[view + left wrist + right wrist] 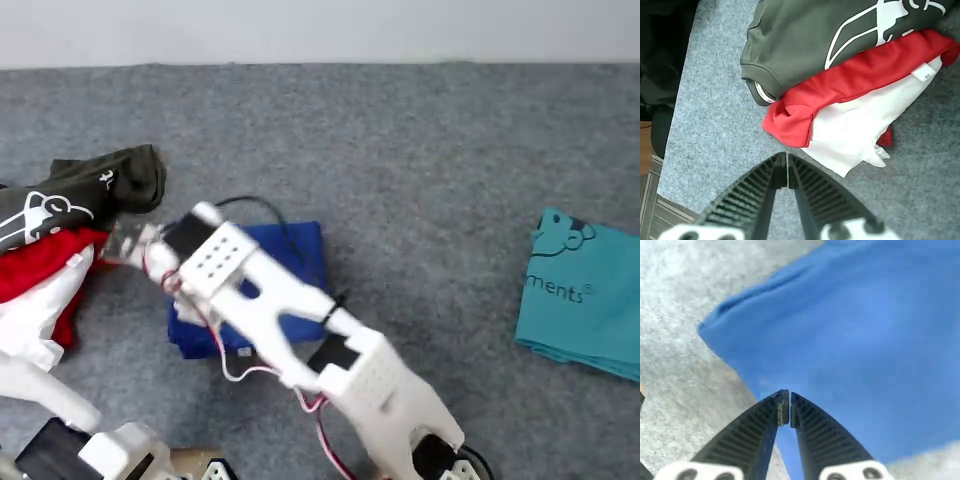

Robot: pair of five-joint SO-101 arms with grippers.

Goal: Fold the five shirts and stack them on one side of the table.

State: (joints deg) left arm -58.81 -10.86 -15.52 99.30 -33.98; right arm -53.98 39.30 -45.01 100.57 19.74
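Step in hand: folding of the blue shirt (pixel 300 245), judged close to done; lies mid-table as a squared packet, under the right arm.
Right gripper (pixel 785 407): fingers pressed together, low over the blue cloth near its edge; no fabric seen caught between them.
Left gripper (pixel 787 170): likewise pressed together, holding nothing; hangs above bare table (pixel 420 150) just beside the heap.
Heap: dark olive shirt (pixel 805 45) on top; red shirt (pixel 840 90) and white shirt (pixel 860 130) tangled beneath; all crumpled, at the table's left side, close beside the blue one.
Teal shirt (pixel 580 290): folded flat, well apart at the far right edge.
Progress: two of five seemingly folded; three not yet spread; no stack yet.
Next move, as a guess: right fingers opened, then the blue packet taken by an edge without undoing its folds and carried across onto the teal shirt; after that, the olive shirt drawn off the heap and laid flat.
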